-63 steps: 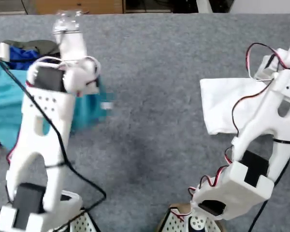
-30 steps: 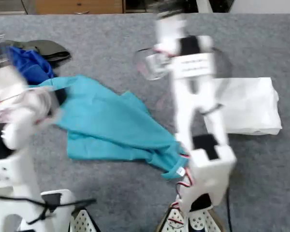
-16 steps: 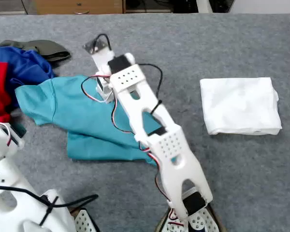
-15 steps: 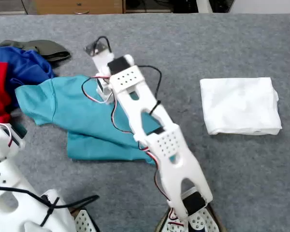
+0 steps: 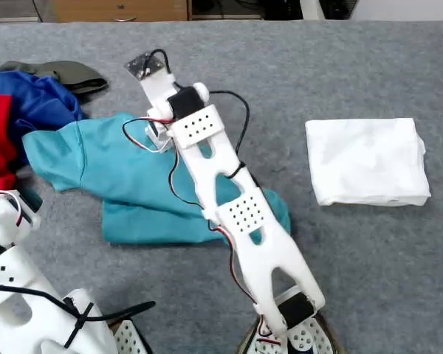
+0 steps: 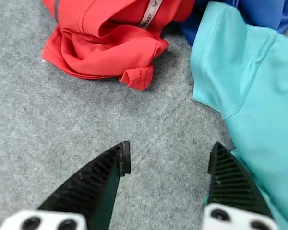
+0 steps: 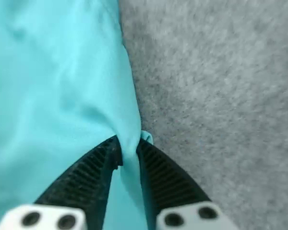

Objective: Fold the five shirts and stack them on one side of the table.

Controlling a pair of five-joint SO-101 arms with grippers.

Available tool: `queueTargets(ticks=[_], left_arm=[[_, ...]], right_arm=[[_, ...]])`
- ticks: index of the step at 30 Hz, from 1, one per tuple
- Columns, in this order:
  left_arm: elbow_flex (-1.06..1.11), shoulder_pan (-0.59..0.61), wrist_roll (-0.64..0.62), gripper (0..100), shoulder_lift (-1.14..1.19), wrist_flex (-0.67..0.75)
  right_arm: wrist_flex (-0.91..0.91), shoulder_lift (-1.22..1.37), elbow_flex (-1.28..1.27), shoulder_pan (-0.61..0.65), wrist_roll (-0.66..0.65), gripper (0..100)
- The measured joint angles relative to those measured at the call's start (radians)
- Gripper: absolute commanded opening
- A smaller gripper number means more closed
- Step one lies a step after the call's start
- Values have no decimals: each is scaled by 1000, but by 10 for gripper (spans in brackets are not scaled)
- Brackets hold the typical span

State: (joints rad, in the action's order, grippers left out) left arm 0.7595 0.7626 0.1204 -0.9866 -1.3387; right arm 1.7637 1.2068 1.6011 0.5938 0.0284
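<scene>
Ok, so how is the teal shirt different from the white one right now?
The white shirt is folded into a neat rectangle; the teal shirt lies spread out and rumpled. The white shirt sits apart from both arms, while the right claw pinches an edge of the teal shirt. Both lie on the grey table.

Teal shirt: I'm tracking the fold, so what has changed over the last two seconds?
The teal shirt was pulled from the left edge toward the table's middle. The right gripper swung over from the white shirt, and its fingers now pinch the teal shirt's edge. The left gripper drew back, open. The white shirt stayed put.
</scene>
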Motion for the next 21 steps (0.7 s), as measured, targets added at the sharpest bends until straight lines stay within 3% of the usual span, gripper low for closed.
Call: queueTargets(ticks=[7, 14, 21], left_arm=[[15, 0, 0, 271, -3, 20], [15, -106, 0, 271, -3, 20], [15, -226, -51, 271, -3, 20]], right_arm=[[2, -368, -2, -5, 0, 2], [5, -746, 0, -95, -17, 2], [8, -844, -26, -112, -98, 2]])
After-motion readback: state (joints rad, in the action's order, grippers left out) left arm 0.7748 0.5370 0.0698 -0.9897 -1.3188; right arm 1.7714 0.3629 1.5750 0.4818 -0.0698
